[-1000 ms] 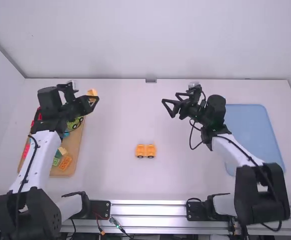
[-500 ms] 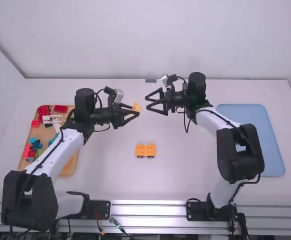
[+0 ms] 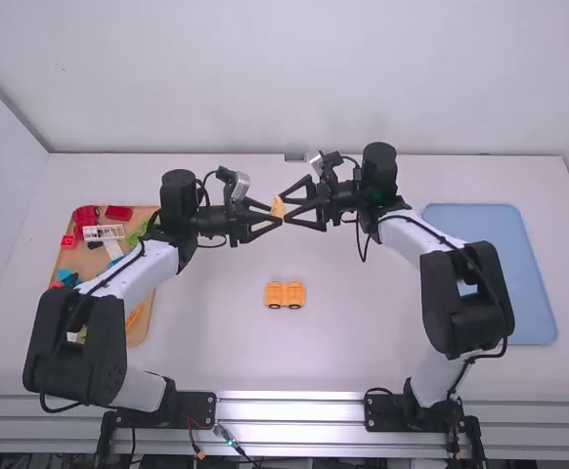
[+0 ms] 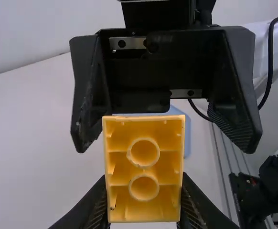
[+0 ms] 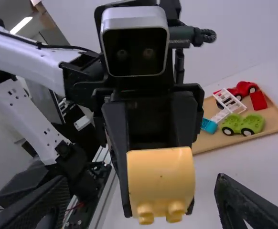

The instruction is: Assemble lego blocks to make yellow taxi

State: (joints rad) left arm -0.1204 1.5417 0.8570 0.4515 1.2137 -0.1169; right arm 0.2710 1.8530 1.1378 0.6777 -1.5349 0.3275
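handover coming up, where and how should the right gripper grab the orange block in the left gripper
Best bet: the free end of the orange block, beyond the left gripper's fingertips. Come from the right arm's side with the right gripper open and pinch the two straight, parallel side walls; the curved face and hollow underside would likely grip worse.

I can pass between the wheeled block [image 3: 284, 293] and the tabletop's near edge [image 3: 284, 383]; beyond, left gripper [image 3: 278, 219] and right gripper [image 3: 285, 207] bar me.
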